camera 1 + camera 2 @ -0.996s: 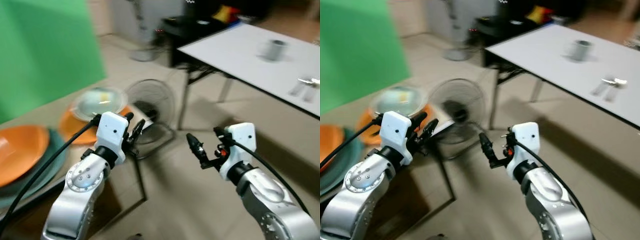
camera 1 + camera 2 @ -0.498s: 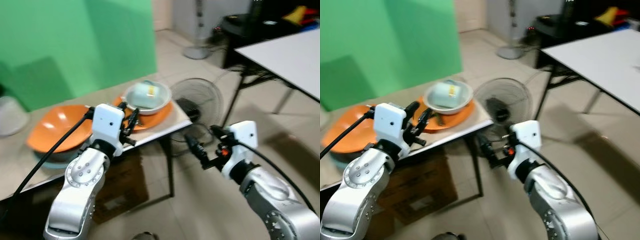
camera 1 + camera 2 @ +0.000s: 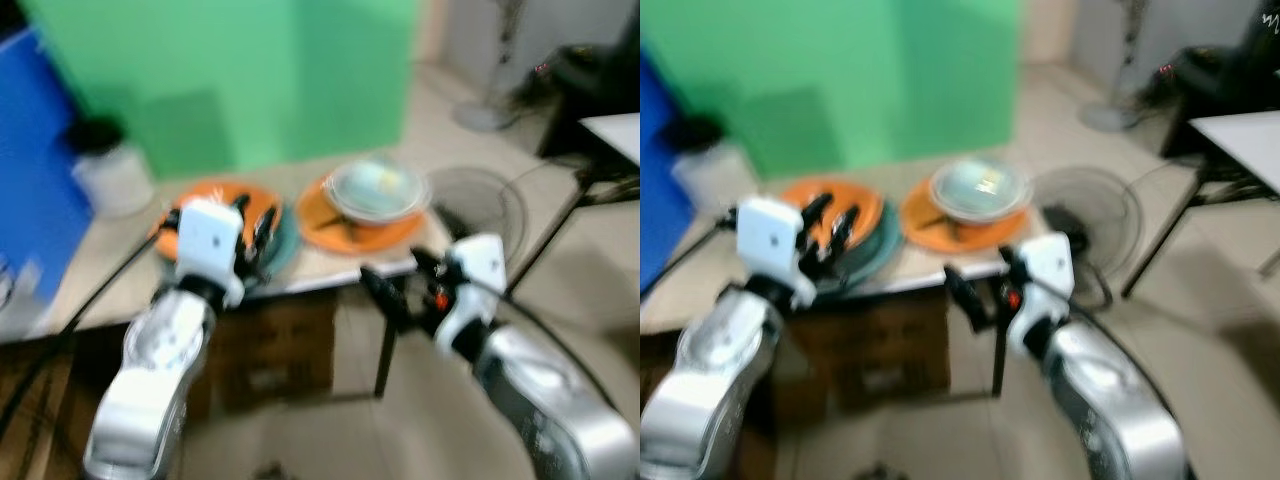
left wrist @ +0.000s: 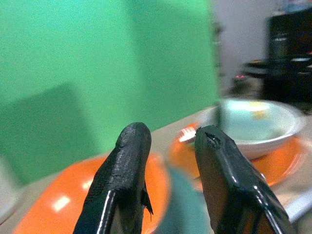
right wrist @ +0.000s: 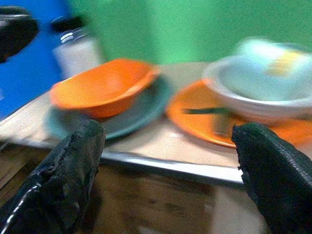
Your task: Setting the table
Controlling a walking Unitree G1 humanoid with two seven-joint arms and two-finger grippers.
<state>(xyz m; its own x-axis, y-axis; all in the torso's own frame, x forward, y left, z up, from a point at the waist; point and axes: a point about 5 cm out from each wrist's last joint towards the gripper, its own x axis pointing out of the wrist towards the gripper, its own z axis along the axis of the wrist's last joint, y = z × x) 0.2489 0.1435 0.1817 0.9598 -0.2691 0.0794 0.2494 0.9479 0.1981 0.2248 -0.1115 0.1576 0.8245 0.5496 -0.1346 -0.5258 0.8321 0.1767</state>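
Both jaws hold nothing: left gripper [image 3: 252,228] slightly parted, right gripper [image 5: 170,161] wide. On the table [image 5: 161,141] sit one orange bowl [image 5: 100,85] on a teal plate [image 5: 141,114] and one white bowl [image 5: 258,92] on an orange plate [image 5: 195,114]. They look rigid, slick and breakable, so I'd pinch a rim.

An orange bowl [image 5: 100,87] sits on a grey-green plate [image 5: 127,118]; a white bowl [image 5: 253,95] sits on an orange plate [image 5: 195,114]. The wall [image 3: 250,70] is green, and the desk [image 5: 146,141] is beige.
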